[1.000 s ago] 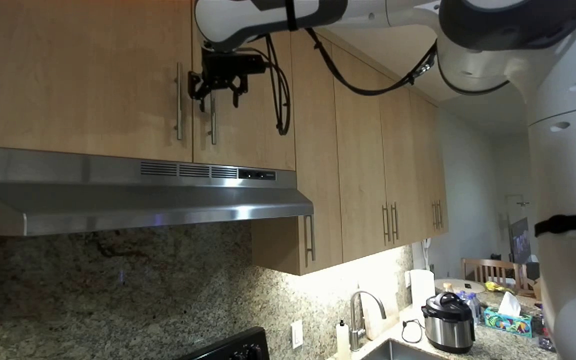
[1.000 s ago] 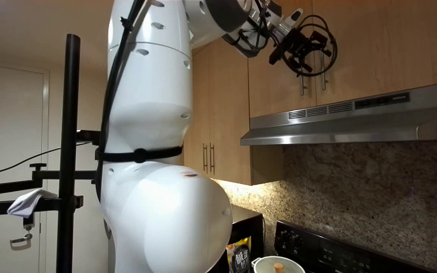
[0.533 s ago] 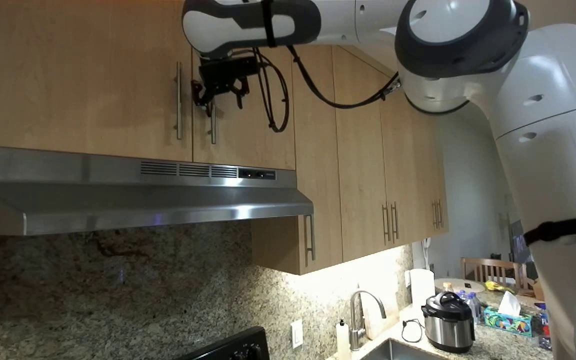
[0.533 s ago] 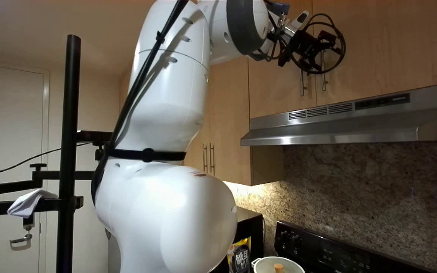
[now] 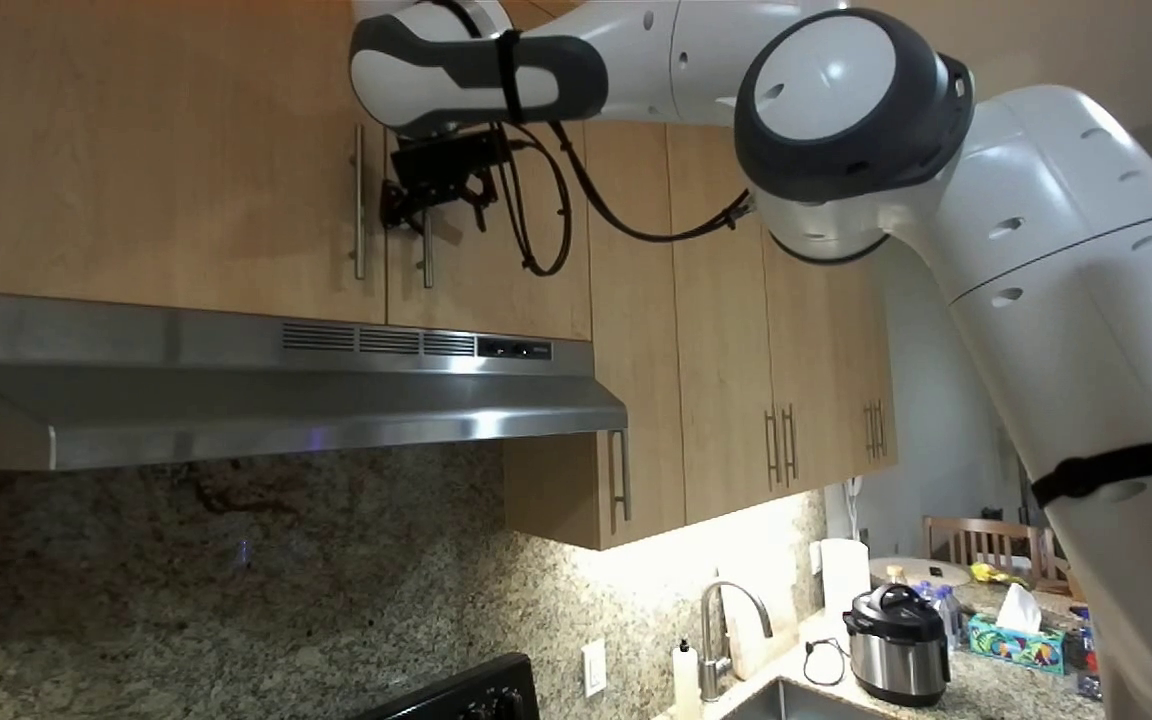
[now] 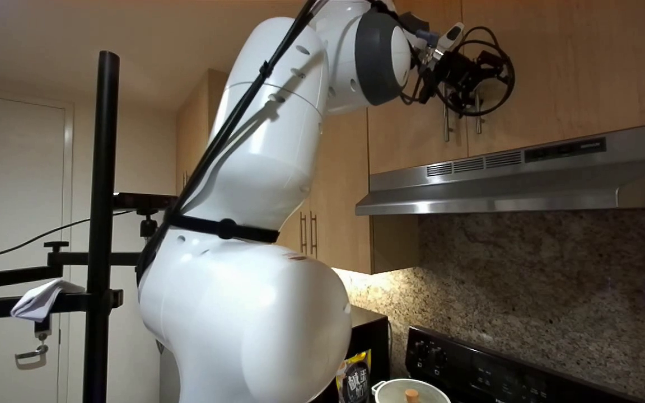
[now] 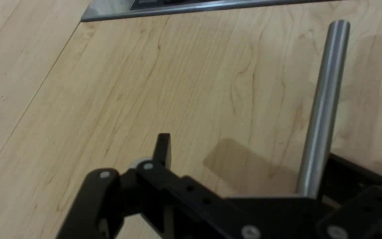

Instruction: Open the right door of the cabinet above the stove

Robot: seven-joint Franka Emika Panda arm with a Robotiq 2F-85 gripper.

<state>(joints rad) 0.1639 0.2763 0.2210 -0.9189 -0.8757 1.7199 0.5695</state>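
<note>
Right door (image 5: 516, 290): closed, a plain light-tan panel sitting flush beside its twin, directly above the range hood (image 5: 286, 400).

Bar handle (image 7: 325, 106): brushed metal, upright along that door's left edge (its neighbour's bar stands just across the seam).

Gripper (image 5: 446, 218): black, up at this handle, jaws spread well apart.

Fingers (image 7: 162, 149): one to each side of the bar in the wrist view, the bar much nearer the finger towards that picture's right edge; whether either touches the metal, I cannot tell from here.

Arm (image 5: 826, 90): white with dark grey covers, stretched high up in front of the tall cabinets (image 5: 721, 350), a black cable (image 5: 658, 238) sagging beneath it.

Twin door (image 6: 412, 140): closed as well, with its own handle along its right edge.

Cabinet (image 5: 236, 180): short, on the wall over the hood, both panels lined up (the tall ones reach lower).

Stove (image 6: 501, 369): down below, its black back panel and knobs against the speckled stone backsplash (image 6: 524, 280); a pale lidded pot (image 6: 395, 387) shows in front of that panel.

Worktop (image 5: 1006, 690): speckled too, with a black-and-silver electric cooker (image 5: 898, 655) near the steel faucet (image 5: 705, 640) and a bright tissue box (image 5: 1016, 642) to the cooker's right.
</note>
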